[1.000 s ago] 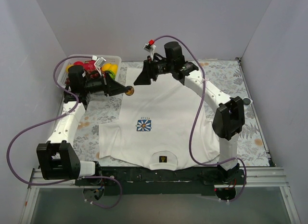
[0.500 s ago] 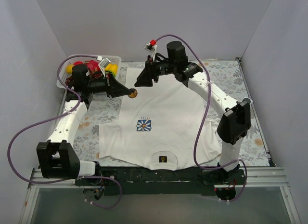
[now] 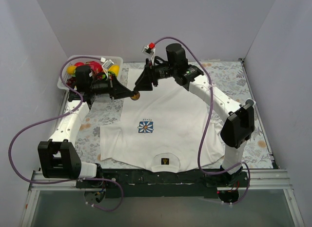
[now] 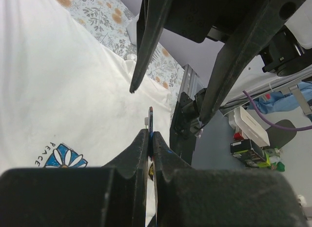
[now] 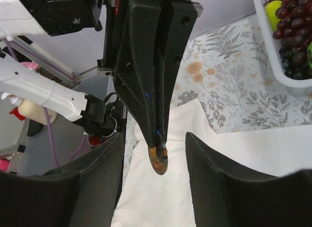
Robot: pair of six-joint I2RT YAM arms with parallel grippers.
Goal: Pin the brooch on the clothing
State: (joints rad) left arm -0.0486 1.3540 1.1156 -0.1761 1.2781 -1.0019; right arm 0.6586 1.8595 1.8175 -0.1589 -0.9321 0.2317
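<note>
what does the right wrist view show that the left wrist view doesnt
Only right wrist: the round face of the brooch, and the fruit bin. Only left wrist: the flower emblem; the brooch is edge-on there. Both: the shirt, the floral cloth, and the left gripper shut on the brooch.

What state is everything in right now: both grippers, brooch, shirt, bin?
left gripper: shut on the brooch, raised over the T-shirt.
right gripper: open, one finger on either side of the brooch, not touching it.
brooch: clamped on edge, not yet pinned.
T-shirt: spread flat, front up.
bin: upright, holding fruit.
</note>
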